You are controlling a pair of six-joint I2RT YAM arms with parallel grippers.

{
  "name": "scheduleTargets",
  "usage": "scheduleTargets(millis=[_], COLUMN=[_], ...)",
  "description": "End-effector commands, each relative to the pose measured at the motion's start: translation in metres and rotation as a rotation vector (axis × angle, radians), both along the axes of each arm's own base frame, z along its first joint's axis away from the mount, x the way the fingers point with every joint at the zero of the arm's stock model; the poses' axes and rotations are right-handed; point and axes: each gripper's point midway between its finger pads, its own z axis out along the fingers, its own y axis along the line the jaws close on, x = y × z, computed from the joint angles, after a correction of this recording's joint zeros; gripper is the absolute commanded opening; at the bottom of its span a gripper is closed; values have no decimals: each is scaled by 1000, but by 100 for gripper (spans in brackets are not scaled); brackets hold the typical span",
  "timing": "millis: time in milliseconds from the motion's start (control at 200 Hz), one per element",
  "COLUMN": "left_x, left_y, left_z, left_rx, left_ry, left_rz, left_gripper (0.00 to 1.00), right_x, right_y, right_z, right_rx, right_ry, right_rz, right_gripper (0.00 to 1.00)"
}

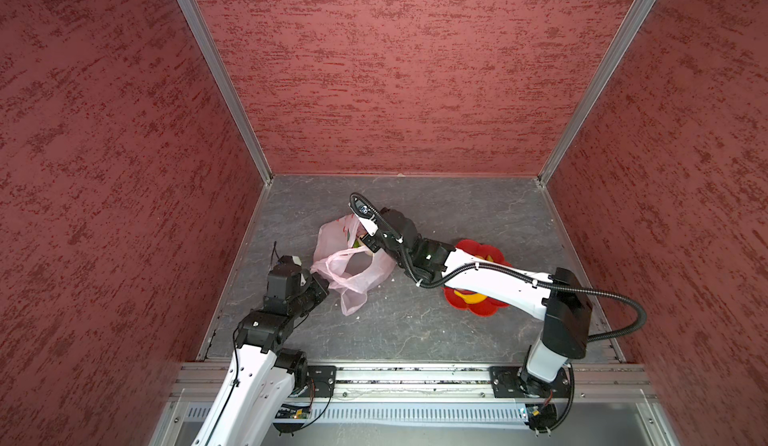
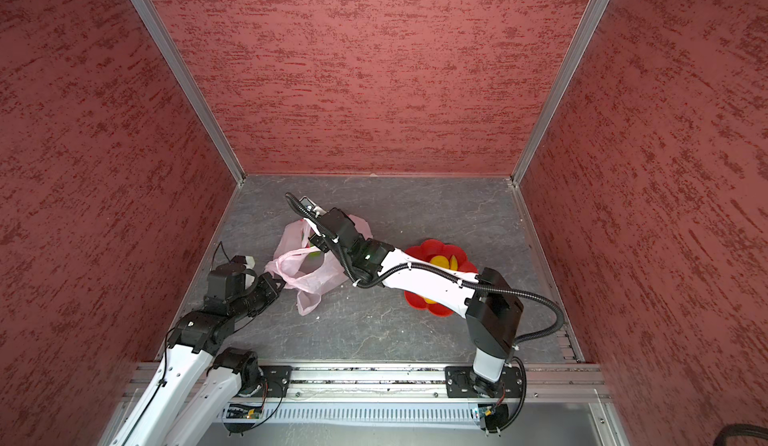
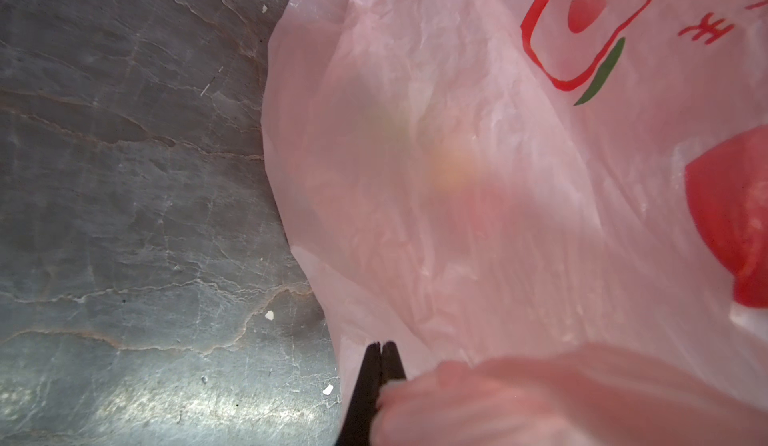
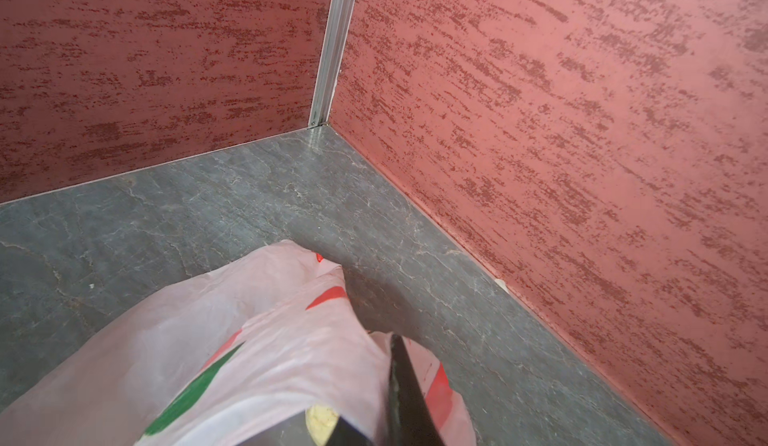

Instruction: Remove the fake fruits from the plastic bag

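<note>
The thin, translucent pink plastic bag (image 1: 332, 240), near the red flower-shaped dish (image 1: 469, 245) on its left-arm side, is pinched at its rim by the closed left gripper (image 3: 382, 346). The right gripper (image 1: 366, 243) is closed inside the bag's mouth, just beside a pale beige lumpy fruit (image 4: 322, 419). Whether anything is held there cannot be told.

We see soft, even light from above in both top views; the plastic bag (image 1: 328, 240) casts only a faint shadow on the grey floor (image 1: 415, 331). The walls (image 1: 415, 69) splay outward with wide-angle distortion. In the left wrist view glare whitens the floor, and the nearest bag fold is blurred.
</note>
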Motion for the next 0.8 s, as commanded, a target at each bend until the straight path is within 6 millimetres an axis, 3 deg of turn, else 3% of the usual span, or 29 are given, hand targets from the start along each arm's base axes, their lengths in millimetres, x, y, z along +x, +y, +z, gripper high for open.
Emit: scheduleTargets(millis=[0, 491, 621, 791], left_x=[7, 63, 66, 49], left_y=[0, -2, -3, 0], left_z=[10, 72, 81, 71], left_rx=[-15, 3, -4, -5], left_ry=[-33, -195, -212, -179], left_rz=[13, 6, 0, 8], left_gripper=[0, 0, 0, 0], right_x=[11, 82, 80, 52], right_y=[1, -7, -5, -5], right_z=[23, 63, 57, 34], right_rx=[-3, 105, 91, 83], right_ry=[-95, -104, -95, 0], right_rz=[-24, 67, 94, 177], right_gripper=[9, 9, 9, 9])
